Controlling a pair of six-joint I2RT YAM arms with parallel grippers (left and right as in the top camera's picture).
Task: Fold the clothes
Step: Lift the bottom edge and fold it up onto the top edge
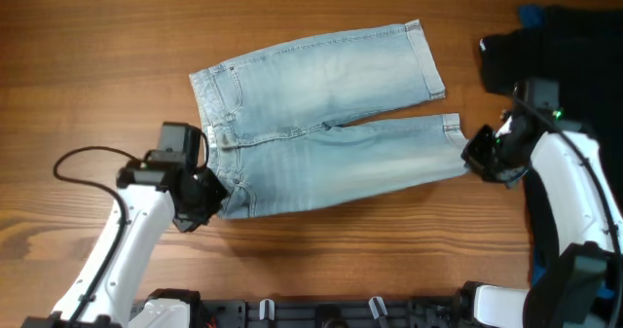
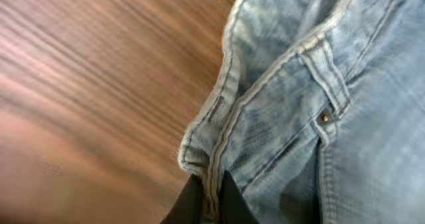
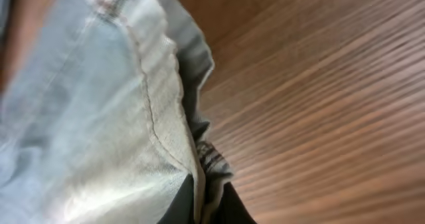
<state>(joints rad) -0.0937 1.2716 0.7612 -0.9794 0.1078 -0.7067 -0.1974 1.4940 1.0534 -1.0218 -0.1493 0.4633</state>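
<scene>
Overhead view: the denim shorts are spread out with their near edge lifted off the table, waistband toward the left arm, both cuffed legs toward the right arm. The left fingers sit at the waistband corner of the shorts nearest the robot base. The right fingers meet the hem of the shorts leg on that same side. A black garment lies beyond the leg hems, apart from the shorts, with a scrap of blue fabric at its edge.

Left wrist view: the two dark fingers are pressed together on the shorts, pinching the stitched waistband edge between them. A belt loop and a metal rivet show on the denim just past the pinch. Bare table lies beside the waistband.

Right wrist view: the fingers are closed on the shorts, with the folded hem edge gripped between them. Denim rises from the pinch; table lies alongside the hem.
</scene>
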